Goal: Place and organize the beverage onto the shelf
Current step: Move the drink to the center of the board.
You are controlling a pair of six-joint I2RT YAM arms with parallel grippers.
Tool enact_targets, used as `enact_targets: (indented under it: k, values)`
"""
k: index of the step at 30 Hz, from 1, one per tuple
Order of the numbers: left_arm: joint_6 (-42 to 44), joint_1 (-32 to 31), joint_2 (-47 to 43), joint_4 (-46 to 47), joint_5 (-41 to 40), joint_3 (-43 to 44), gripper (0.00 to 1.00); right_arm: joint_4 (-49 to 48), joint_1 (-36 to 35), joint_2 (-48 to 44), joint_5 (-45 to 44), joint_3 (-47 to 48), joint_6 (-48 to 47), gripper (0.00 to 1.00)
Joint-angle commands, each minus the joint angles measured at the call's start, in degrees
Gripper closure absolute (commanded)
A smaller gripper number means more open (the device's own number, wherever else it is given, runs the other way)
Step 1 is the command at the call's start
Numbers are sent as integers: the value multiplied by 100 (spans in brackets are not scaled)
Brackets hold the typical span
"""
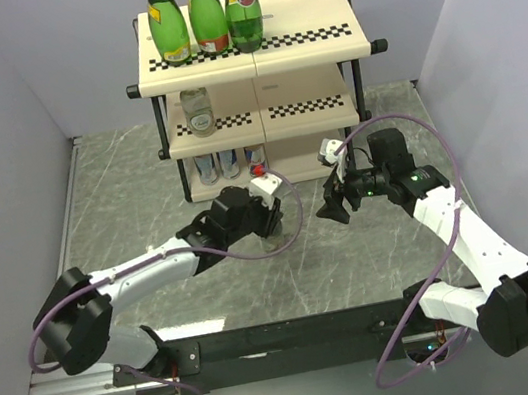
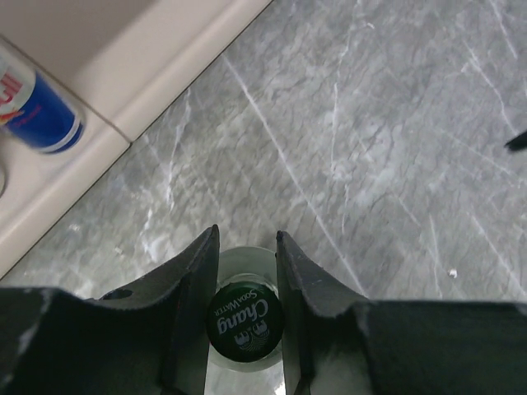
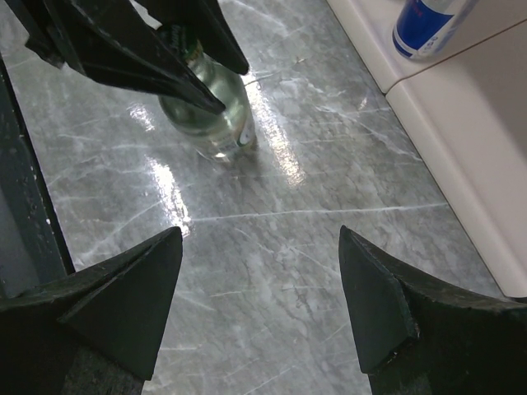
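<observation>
We see from above a gray marble-patterned table [image 1: 144,207] with a three-tier shelf [image 1: 299,44] standing at its far side, cream boards with checkered front strips on a black frame. On the top board, toward the left, three green bottles [image 1: 207,14] stand upright in a row, touching or nearly so. On the middle board at the left stands one clear bottle [image 1: 197,112]. On the bottom board, also at the left, we see a row of cans [image 1: 230,163], blue and silver. In front of the shelf, on the table and well apart from the bottom board, a soda water bottle [image 3: 210,115] of clear glass with a green cap stands upright. The left gripper [image 2: 247,239] is pinching this bottle at the neck, one black finger pressed on each side just under the cap. The right gripper [image 3: 260,239] hangs over bare table just to the right of the bottle, its two fingers spread wide with nothing between them, pointing toward the bottle and near the front edge of the shelf.
</observation>
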State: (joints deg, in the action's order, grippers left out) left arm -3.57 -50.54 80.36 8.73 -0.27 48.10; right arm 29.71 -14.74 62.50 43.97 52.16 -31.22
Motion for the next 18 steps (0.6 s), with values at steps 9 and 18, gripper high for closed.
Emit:
enact_targets:
  k: [9, 18]
  values:
    - [-169, -131, -55, 1086, -315, 271, 50, -10, 50, 78, -20, 189, -112, 18]
    - [-275, -122, -608, 1289, -587, -54, 12, -1, 50, 105, -28, 181, -130, 18]
